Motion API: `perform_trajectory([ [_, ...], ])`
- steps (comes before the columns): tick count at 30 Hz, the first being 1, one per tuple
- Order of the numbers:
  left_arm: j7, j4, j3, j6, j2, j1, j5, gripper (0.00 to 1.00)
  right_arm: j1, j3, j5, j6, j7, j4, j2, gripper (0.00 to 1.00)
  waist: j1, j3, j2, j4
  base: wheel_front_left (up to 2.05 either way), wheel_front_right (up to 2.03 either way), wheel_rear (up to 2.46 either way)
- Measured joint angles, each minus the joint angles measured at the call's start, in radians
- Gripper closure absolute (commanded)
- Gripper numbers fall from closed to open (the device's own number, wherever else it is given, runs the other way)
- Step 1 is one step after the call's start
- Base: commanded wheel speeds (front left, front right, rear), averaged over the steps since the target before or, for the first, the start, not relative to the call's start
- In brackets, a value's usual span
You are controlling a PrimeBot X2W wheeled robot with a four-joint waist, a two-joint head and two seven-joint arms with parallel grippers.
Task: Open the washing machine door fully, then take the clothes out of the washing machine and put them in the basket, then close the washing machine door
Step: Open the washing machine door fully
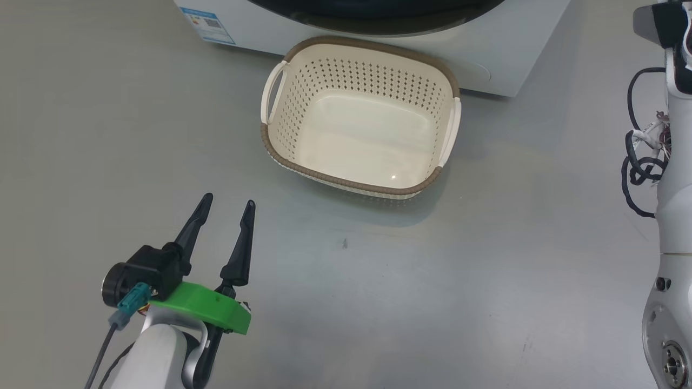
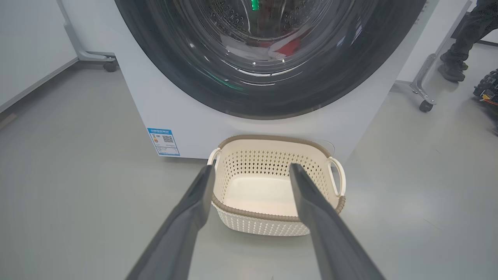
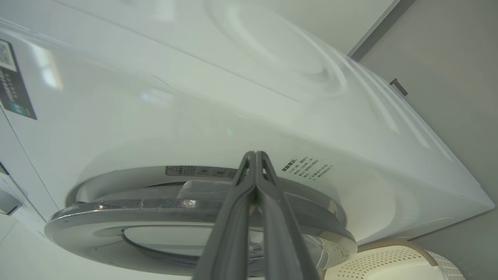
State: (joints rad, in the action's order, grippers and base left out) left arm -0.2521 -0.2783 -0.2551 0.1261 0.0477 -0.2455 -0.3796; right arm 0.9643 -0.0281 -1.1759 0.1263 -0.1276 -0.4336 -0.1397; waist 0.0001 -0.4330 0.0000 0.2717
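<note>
Cream basket (image 1: 357,75) just ahead of left gripper (image 1: 228,201), fingers spread wide, right gripper (image 3: 255,154) pinched shut, tips near washing machine door (image 3: 128,208) rim

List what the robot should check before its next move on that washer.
1. The door fully open: not ok, it covers the opening.
2. The door unlatched: cannot tell.
3. The right gripper at the door's edge: ok, shut, tips by the rim.
4. The basket empty, before the washer: ok.
5. The clothes inside: ok, red fabric shows through the door.
6. The left gripper open, apart from the basket: ok.
</note>
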Motion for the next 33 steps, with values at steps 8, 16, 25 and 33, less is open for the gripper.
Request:
perform_trajectory([
  [8, 0.000, -0.009, -0.009, 0.002, -0.004, -0.003, -0.016, 0.00, 0.091, 0.001, -0.037, 0.000, -0.081, -0.099, 0.017, 1.00, 0.0000, -0.033, 0.0000, 0.054, 0.00, 0.00, 0.00],
  [16, 0.000, -0.012, -0.010, 0.002, -0.007, -0.017, -0.020, 0.00, 0.174, -0.023, -0.055, 0.000, -0.114, -0.174, 0.018, 1.00, 0.0000, -0.059, 0.0000, 0.074, 0.00, 0.00, 0.00],
  [25, 0.000, -0.022, -0.025, 0.002, -0.012, -0.025, -0.026, 0.00, 0.255, -0.050, -0.084, 0.000, -0.154, -0.239, 0.018, 1.00, 0.0000, -0.079, 0.0000, 0.088, 0.00, 0.00, 0.00],
  [33, 0.000, -0.028, -0.035, 0.002, -0.014, -0.027, -0.031, 0.00, 0.299, -0.074, -0.122, 0.000, -0.186, -0.285, 0.018, 1.00, 0.0000, -0.085, 0.0000, 0.097, 0.00, 0.00, 0.00],
])
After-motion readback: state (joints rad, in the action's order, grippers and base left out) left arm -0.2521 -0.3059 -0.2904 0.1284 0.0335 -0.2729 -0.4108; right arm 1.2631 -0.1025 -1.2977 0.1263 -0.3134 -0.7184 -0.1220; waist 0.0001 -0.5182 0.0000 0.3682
